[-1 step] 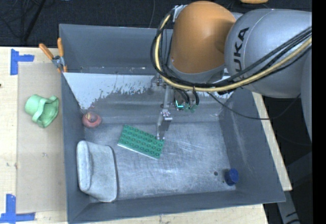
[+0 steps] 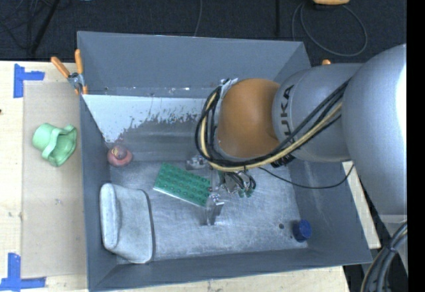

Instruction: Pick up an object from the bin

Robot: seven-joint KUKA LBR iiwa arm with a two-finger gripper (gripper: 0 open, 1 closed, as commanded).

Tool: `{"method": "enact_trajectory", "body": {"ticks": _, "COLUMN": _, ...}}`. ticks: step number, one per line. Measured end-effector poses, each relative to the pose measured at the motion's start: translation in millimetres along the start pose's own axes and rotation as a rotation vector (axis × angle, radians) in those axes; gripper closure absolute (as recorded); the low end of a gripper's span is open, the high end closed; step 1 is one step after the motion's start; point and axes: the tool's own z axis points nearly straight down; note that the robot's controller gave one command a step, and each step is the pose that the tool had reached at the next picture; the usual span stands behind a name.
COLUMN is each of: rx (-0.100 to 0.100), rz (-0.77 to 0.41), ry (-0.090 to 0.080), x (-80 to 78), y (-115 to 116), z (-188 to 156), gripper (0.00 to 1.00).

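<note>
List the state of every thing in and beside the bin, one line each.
gripper: low in mid-bin, at the green studded plate's right edge.
green studded plate: lying on the floor; cannot tell if gripped.
grey-white pad: lying in the front-left corner, apart from the gripper.
pink round thing: resting by the left wall.
small blue thing: lying alone, front right.
light green thing: outside the bin, left of it.
</note>
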Motion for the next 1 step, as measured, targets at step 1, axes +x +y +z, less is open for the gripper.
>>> {"method": "enact_trajectory", "body": {"ticks": 1, "rx": 0.001, "rz": 0.004, "ry": -0.008, "x": -2.9, "y": -0.9, "z": -5.1, "gripper": 1.00}}
